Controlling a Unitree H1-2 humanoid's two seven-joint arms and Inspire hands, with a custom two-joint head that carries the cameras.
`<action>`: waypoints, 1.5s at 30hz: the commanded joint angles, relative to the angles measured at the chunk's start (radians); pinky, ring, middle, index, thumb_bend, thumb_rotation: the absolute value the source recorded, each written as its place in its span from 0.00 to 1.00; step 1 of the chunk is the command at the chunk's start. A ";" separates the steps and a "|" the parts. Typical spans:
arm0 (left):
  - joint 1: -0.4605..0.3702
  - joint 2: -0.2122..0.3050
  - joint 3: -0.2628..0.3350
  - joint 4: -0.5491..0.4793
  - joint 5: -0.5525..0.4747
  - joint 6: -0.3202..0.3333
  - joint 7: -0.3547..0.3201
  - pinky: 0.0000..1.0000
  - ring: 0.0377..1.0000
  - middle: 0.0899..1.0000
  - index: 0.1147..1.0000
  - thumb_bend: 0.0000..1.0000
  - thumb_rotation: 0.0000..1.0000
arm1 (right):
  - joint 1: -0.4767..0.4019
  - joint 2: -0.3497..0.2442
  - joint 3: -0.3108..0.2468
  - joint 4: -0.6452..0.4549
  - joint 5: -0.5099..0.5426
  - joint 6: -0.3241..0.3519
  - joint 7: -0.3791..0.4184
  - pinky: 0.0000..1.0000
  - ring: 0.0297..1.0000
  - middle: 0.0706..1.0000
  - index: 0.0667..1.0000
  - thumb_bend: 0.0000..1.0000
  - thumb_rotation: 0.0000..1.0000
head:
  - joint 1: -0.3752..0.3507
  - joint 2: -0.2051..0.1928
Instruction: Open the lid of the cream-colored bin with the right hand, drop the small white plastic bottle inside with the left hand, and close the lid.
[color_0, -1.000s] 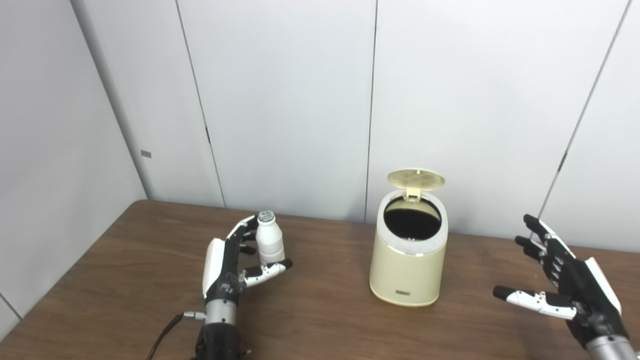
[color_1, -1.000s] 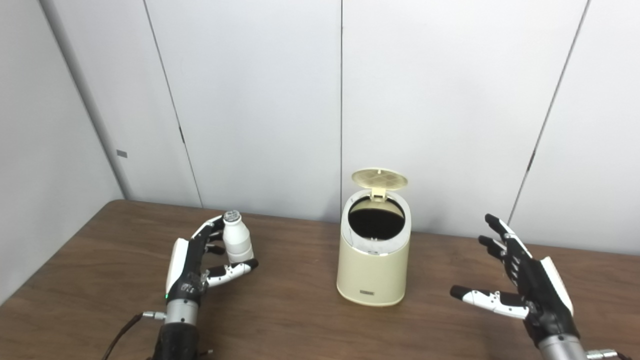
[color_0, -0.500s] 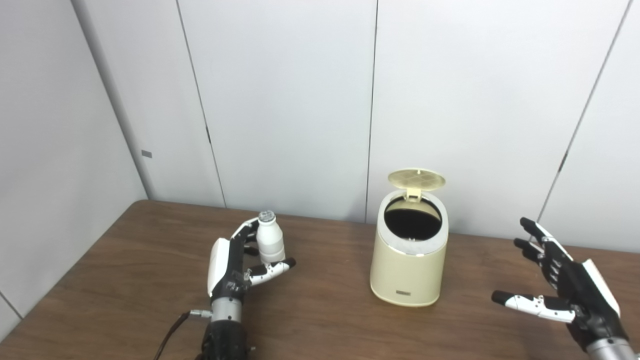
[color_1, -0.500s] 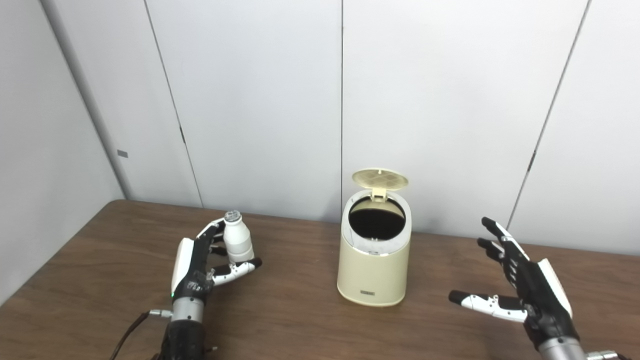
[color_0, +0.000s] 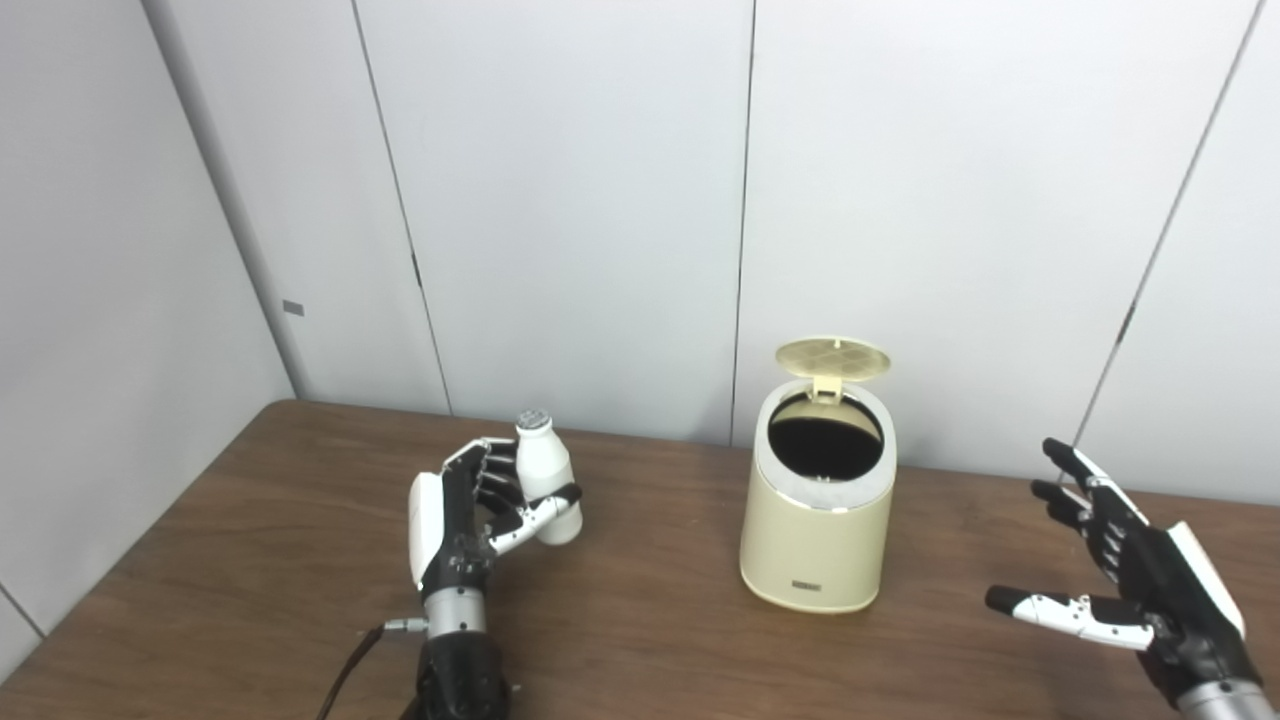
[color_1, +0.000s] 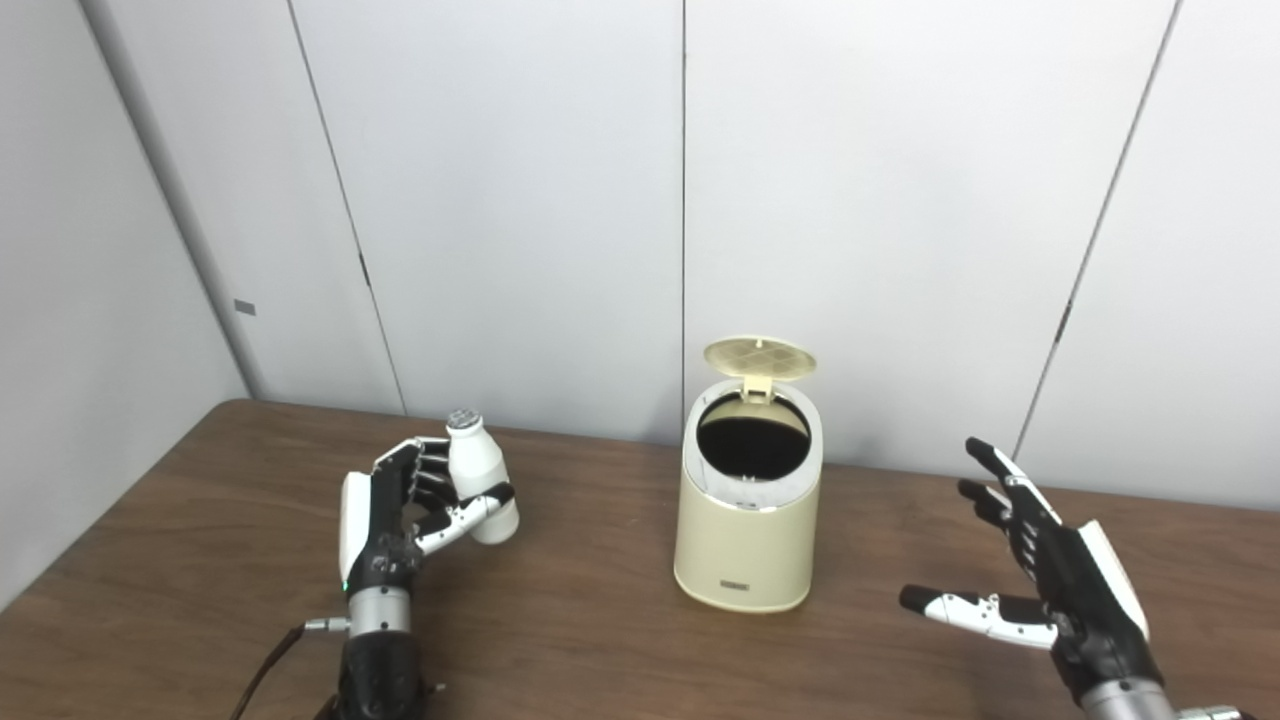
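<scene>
The left hand grips the white bottle, tilted, ready to carry to the cream bin, whose lid stands up, while the right hand waits empty, fingers spread, clear of the opening

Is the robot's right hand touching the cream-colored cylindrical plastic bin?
Apart. The left eye view shows bare brown table between the right hand and the cream-colored bin.

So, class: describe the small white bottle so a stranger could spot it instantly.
Start at the brown table. Left of the open cream-colored bin, the left hand is down at the tabletop. The small white plastic bottle, silver-capped and tilted, sits in its fingers; nothing else is held.
</scene>
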 joint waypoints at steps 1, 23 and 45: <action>-0.037 0.009 -0.005 -0.001 0.010 -0.061 0.030 0.35 0.37 0.44 0.48 0.50 0.00 | -0.028 -0.019 -0.008 -0.030 0.001 -0.031 -0.003 0.88 0.87 0.96 0.91 0.80 0.06 | 0.002 0.001; -0.014 0.004 -0.075 -0.144 -0.002 -0.173 -0.031 0.35 0.40 0.43 0.45 0.49 0.00 | -0.042 -0.015 0.006 0.029 -0.002 -0.076 -0.006 0.89 0.88 0.96 0.91 0.79 0.08 | -0.056 -0.030; -0.210 -0.035 -0.362 -0.230 -0.038 -0.248 -0.041 0.35 0.42 0.45 0.44 0.48 0.00 | -0.056 0.017 0.030 0.096 -0.063 -0.112 -0.033 0.85 0.86 0.94 0.89 0.79 0.14 | -0.171 -0.083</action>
